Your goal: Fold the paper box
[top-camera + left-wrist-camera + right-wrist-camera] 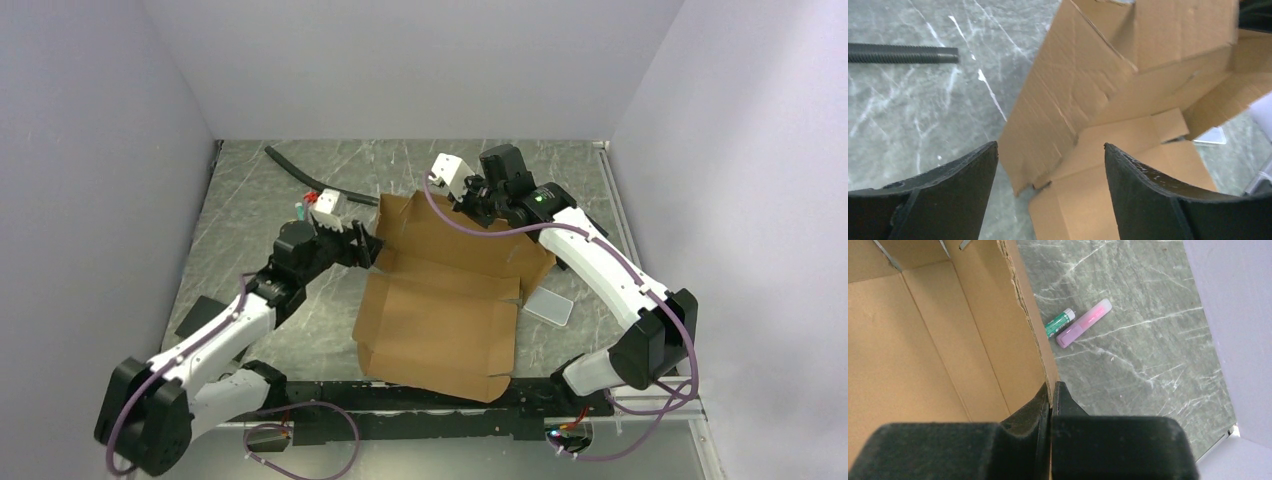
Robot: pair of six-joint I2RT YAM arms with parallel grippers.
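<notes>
The paper box [440, 320] is a brown cardboard sheet lying mid-table, its far panel and left side flap [1058, 105] raised. My left gripper [367, 250] is at the box's left edge. In the left wrist view its jaws [1050, 167] stand wide open, and the raised flap's lower corner lies between them, untouched. My right gripper [468, 203] is at the top of the far panel. In the right wrist view its jaws [1050, 392] are pinched shut on that panel's edge [1023, 310].
A black ribbed hose [310, 185] lies at the back left. A translucent lid [549, 306] sits just right of the box, and a black pad [200, 315] lies near the left arm. A green tube [1059, 323] and a pink marker [1084, 322] lie behind the panel.
</notes>
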